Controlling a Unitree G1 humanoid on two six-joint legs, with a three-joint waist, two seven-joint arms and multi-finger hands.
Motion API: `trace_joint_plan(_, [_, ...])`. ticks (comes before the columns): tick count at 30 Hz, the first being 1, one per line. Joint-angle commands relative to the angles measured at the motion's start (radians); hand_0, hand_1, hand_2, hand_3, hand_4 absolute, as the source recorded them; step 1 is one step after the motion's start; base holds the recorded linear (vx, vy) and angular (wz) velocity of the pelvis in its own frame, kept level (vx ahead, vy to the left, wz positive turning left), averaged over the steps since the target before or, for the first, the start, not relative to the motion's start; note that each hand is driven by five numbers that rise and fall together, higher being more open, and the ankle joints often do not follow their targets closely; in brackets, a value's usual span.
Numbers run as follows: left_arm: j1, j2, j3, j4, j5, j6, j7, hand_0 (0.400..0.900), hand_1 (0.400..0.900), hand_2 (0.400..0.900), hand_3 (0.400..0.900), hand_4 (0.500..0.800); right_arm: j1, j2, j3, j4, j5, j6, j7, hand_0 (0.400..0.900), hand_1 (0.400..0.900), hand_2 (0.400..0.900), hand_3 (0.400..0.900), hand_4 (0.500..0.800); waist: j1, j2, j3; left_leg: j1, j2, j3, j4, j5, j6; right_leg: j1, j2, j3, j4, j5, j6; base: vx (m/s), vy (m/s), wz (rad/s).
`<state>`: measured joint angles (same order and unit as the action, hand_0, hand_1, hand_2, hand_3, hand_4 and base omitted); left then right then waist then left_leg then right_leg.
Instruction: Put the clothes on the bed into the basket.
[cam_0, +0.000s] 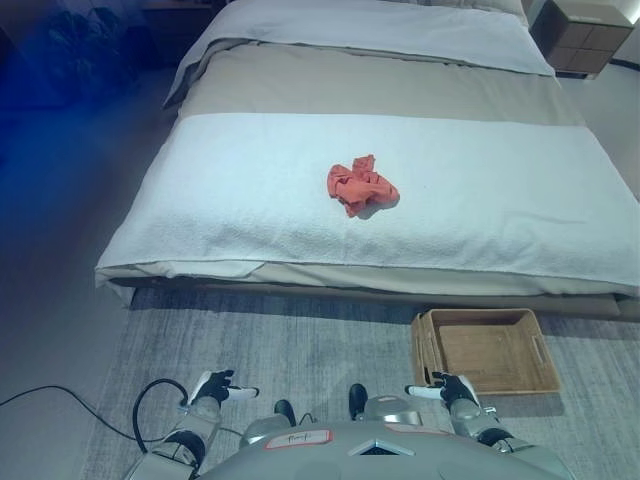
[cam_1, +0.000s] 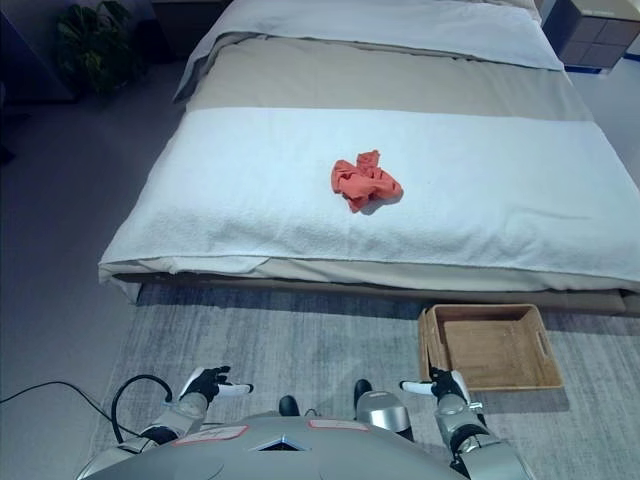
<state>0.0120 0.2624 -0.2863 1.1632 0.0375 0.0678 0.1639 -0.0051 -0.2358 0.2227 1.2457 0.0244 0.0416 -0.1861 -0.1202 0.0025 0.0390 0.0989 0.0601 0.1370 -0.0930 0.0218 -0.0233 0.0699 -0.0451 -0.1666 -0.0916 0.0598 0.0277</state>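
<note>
In the left eye view, a crumpled orange-red cloth garment (cam_0: 361, 188) lies bunched in a small heap on the white towelling blanket (cam_0: 250, 200) that covers the near part of a wide low bed (cam_0: 380, 75). It sits near the middle of that blanket, slightly toward the right. Beyond the blanket the bed shows a beige band and then a grey-white cover. On the grey woven rug (cam_0: 300, 335) at the foot of the bed stands a shallow rectangular wicker basket (cam_0: 488, 351), holding nothing, just beside the bed's lower edge and toward the right. The left hand (cam_0: 214, 389) hangs low at the bottom of the view, over the rug, its fingers stretched out and relaxed with white tips pointing inward, holding nothing. The right hand (cam_0: 450, 389) is at the same height, fingers likewise extended and loose, just beside the basket's near left corner. Both hands are well apart from the garment, which lies far up the view from them, on the bed.

In the right eye view, the garment (cam_1: 364, 181) again rests alone on the blanket, well apart from both hands. The left hand (cam_1: 205, 382) and the right hand (cam_1: 443, 385) hover low over the rug, uncurled and empty. The basket (cam_1: 491, 347) stands just beside the right hand. A leafy green potted plant (cam_1: 95, 40) stands on the floor at the upper left, beside the bed, and a wooden nightstand (cam_1: 590, 30) shows at the upper right corner.
</note>
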Motion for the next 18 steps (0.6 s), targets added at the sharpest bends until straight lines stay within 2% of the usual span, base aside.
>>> trace_joint_plan(1, [-0.076,0.04,0.024,0.023,0.041,-0.01,0.042,0.9,0.9,0.9,0.9,0.8,-0.079,-0.049,0.013,0.041,-0.034,-0.014,-0.022,0.9,0.9,0.9,0.9,0.8,0.036,-0.017,0.048,0.053,-0.031,0.002,0.006,-0.095,-0.004,0.031,-0.008,0.027,0.004,-0.076,0.059,0.0,0.0,0.0])
trace_joint_plan(12, [-0.09,0.047,0.019,0.027,0.034,-0.009,0.054,0.9,0.9,0.9,0.9,0.8,-0.095,-0.055,0.005,0.036,-0.031,-0.007,-0.024,0.9,0.9,0.9,0.9,0.8,0.035,-0.017,0.071,0.033,-0.05,0.013,0.006,-0.099,0.026,-0.013,-0.02,0.05,0.043,-0.072,0.068,0.01,0.056,-0.07])
trace_joint_plan(15, [-0.104,0.051,0.017,0.027,0.028,-0.007,0.061,0.9,0.9,0.9,0.9,0.8,-0.107,-0.058,0.003,0.03,-0.033,-0.005,-0.025,0.9,0.9,0.9,0.9,0.8,0.035,-0.008,0.086,0.014,-0.067,0.015,0.041,-0.122,0.057,-0.072,-0.033,0.076,0.154,-0.099,0.076,0.03,0.146,-0.22])
trace_joint_plan(16, [-0.104,0.051,0.017,0.027,0.028,-0.007,0.061,0.9,0.9,0.9,0.9,0.8,-0.107,-0.058,0.003,0.03,-0.033,-0.005,-0.025,0.9,0.9,0.9,0.9,0.8,0.035,-0.008,0.085,0.012,-0.067,0.016,0.043,-0.123,0.057,-0.075,-0.033,0.076,0.157,-0.1,0.076,0.04,0.111,-0.19])
trace_joint_plan(18, [-0.111,0.058,0.019,0.025,0.027,-0.008,0.069,0.9,0.9,0.9,0.9,0.8,-0.106,-0.059,-0.005,0.031,-0.033,-0.005,-0.028,0.9,0.9,0.9,0.9,0.8,0.031,0.001,0.096,0.007,-0.081,0.011,0.067,-0.145,0.08,-0.128,-0.042,0.09,0.277,-0.113,0.085,0.06,0.171,-0.13])
